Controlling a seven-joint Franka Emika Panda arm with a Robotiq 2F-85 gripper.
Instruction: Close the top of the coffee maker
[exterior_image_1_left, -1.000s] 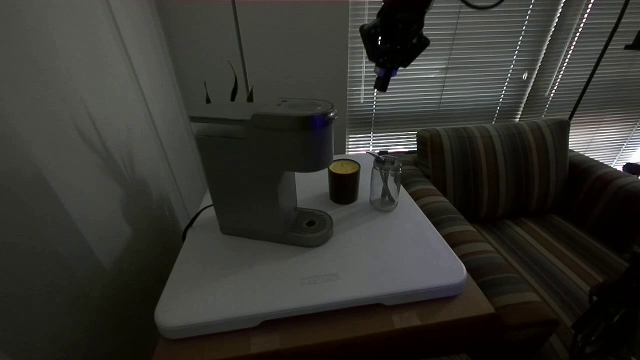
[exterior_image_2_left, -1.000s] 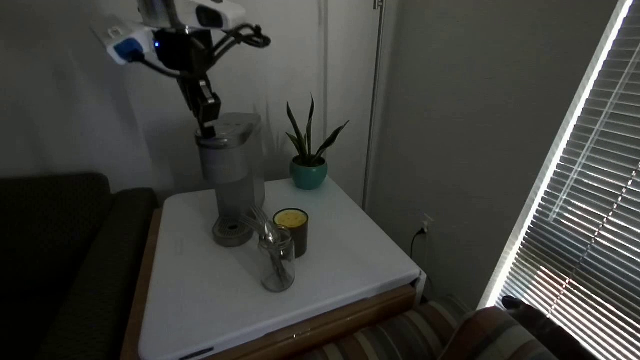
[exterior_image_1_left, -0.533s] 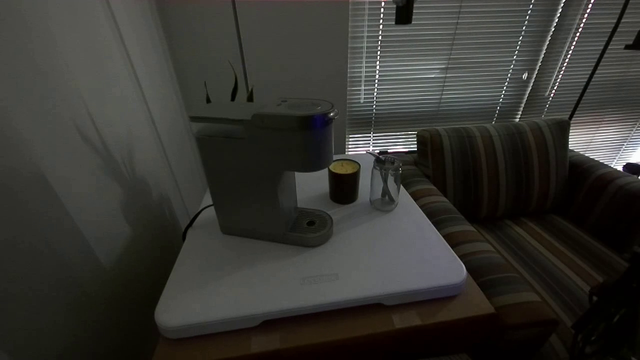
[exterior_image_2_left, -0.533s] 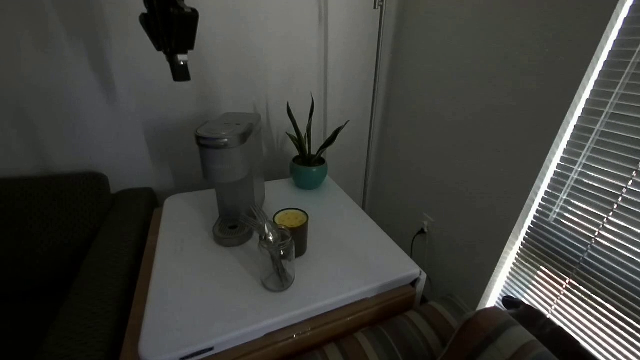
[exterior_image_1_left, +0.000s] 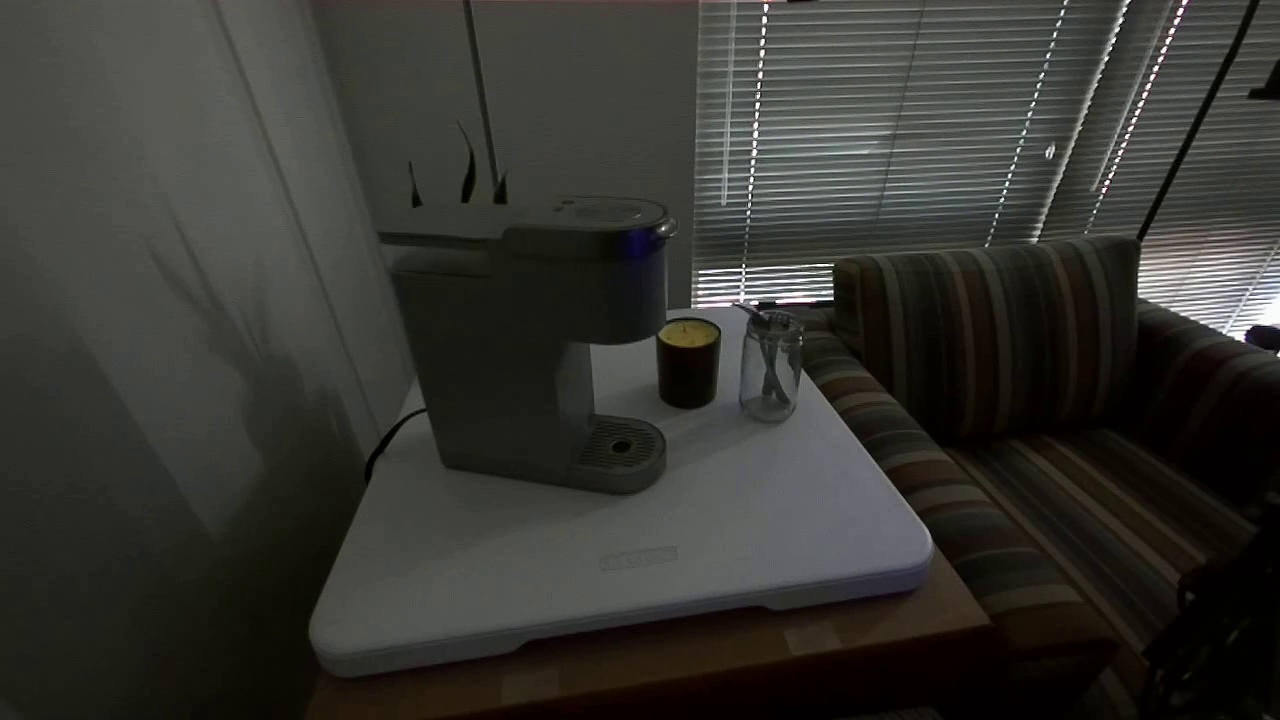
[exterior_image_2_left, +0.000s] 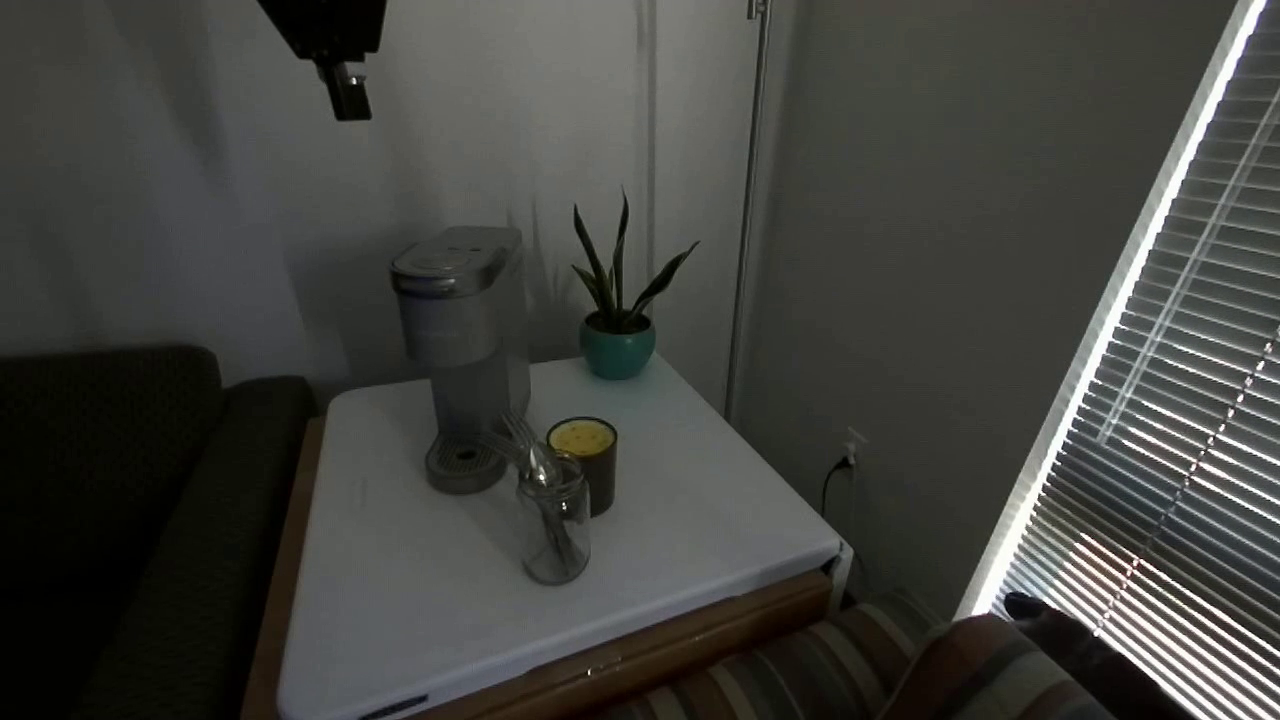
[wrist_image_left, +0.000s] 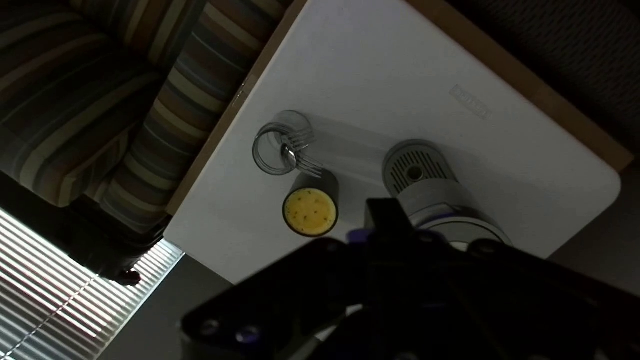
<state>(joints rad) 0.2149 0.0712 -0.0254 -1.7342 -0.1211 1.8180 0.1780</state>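
Note:
The grey coffee maker (exterior_image_1_left: 500, 370) stands upright on the white table; it also shows in an exterior view (exterior_image_2_left: 470, 340). Its top (exterior_image_1_left: 600, 213) lies flat on the head, with no gap visible at the front in both exterior views (exterior_image_2_left: 447, 262). In the wrist view the top (wrist_image_left: 465, 232) is partly hidden behind the gripper. My gripper (exterior_image_2_left: 350, 102) is above the coffee maker and apart from it. In the wrist view its fingertips (wrist_image_left: 387, 215) are together with nothing between them.
A dark candle jar (exterior_image_1_left: 688, 370) and a clear glass jar with forks (exterior_image_1_left: 770, 370) stand beside the coffee maker on the white table (exterior_image_1_left: 760, 510). A plant in a teal pot (exterior_image_2_left: 617, 348) stands behind it. A striped armchair (exterior_image_1_left: 990, 350) adjoins the table.
My gripper has risen away from the coffee maker's head, nearly leaving the top edge of an exterior view. The coffee maker and its top look unchanged.

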